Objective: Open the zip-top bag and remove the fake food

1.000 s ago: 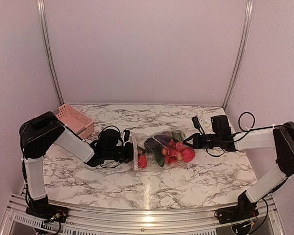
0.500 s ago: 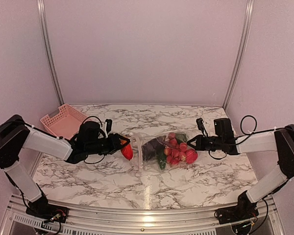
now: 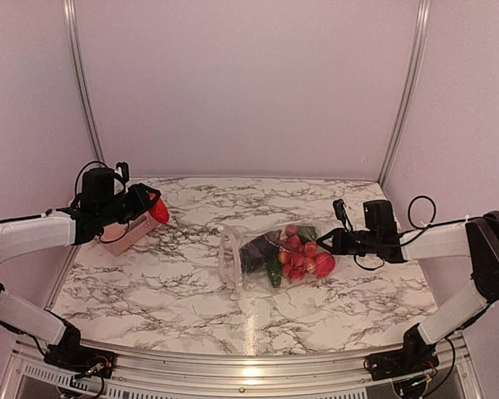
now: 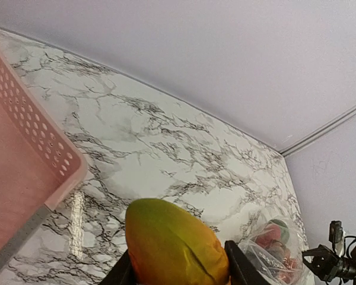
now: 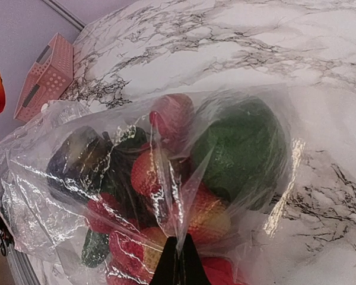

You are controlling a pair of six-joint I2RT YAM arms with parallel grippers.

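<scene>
While the left hand (image 3: 151, 207) hangs raised at the far left of the counter (image 3: 191, 299), it clasps one toy fruit (image 3: 159, 211) between its two fingers, the jaws standing partly apart around it. From above the piece looks red with an orange tip; in the left wrist view it is a smooth oval, yellow-orange shading to green. It sits in the air near the right end of the pink basket (image 3: 126, 234), clear of the counter; whether it is right over the basket's rim I cannot tell. The zip-top bag (image 3: 270, 253) lies on its side at the middle of the counter, well apart from the basket. Its left end, with the whitish strip, looks to gape toward the left arm. The right hand (image 3: 327, 242) is low at the bag's right end, jaws pressed together on a pinch of the clear plastic, which the right wrist view shows gathered into a fold between the fingertips. The rest of the fake food (image 5: 166, 178) is inside the bag, heaped toward that held end: several red pieces, a large round dark green one against the far wall, a slim green one lower down and a dark purplish one nearer the mouth. The plastic is crumpled and shiny over them.
</scene>
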